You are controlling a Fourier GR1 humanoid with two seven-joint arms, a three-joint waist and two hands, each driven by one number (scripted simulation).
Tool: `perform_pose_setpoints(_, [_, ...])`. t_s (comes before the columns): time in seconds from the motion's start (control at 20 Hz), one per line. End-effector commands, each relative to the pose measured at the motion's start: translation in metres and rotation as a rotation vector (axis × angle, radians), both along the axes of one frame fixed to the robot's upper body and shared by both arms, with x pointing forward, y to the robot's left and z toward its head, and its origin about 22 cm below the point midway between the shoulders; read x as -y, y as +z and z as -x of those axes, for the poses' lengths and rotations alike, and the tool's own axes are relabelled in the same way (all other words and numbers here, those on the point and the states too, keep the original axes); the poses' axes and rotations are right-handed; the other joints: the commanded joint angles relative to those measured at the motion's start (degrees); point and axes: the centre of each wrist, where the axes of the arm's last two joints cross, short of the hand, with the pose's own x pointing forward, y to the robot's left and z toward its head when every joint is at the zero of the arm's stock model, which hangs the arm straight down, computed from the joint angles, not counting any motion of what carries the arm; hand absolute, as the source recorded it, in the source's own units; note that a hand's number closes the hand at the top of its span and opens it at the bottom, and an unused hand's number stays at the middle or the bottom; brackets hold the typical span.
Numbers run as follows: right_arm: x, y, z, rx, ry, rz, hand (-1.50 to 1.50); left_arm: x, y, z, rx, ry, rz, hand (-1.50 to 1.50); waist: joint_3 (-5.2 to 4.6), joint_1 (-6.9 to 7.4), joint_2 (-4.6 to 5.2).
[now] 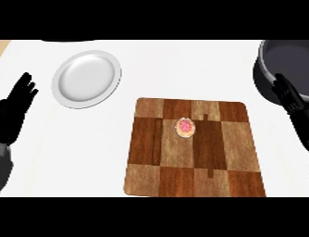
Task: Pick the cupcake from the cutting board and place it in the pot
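1. White and smooth, the flat surface [184,69] fills most of the head view, with a strip of pale wood showing at the upper left corner.
2. A rectangular wooden cutting board [194,171] of dark and light brown checkered blocks lies on the surface, at the middle and lower part of the view.
3. A small cupcake [185,127] with pink icing and a tan rim sits on the upper half of the cutting board, slightly left of the board's middle.
4. A round white plate [87,78] lies on the surface to the upper left of the board, apart from it.
5. A dark grey round pot [280,69] stands at the upper right, partly cut off by the view's edge.
6. The black left hand [10,111] shows at the left edge, fingers straight and pointing up, holding nothing.
7. The black right hand [290,99] shows at the right, fingers straight and raised, overlapping the pot's near wall in this view; it holds nothing and is well apart from the cupcake.
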Motion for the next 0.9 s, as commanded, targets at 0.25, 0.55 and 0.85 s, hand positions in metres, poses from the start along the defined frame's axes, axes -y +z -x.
perform_pose_setpoints(0.25, [-0.023, 0.097, 0.013, 0.838, -0.149, 0.076, 1.50, 0.042, -0.018, 0.014, 0.176, 0.030, 0.092, 0.00, -1.53, -4.21, -3.12])
perform_pose_setpoints(0.55, [-0.039, 0.011, 0.063, 0.708, -0.644, 0.146, -1.50, 0.071, -0.029, 0.029, 0.207, 0.009, 0.159, 0.00, -1.39, -3.67, -1.54])
perform_pose_setpoints(0.85, [-0.114, 0.001, 0.128, 0.868, -0.611, 0.176, -1.50, 0.097, -0.040, 0.043, 0.235, -0.014, 0.151, 0.00, -1.47, -1.87, -0.66])
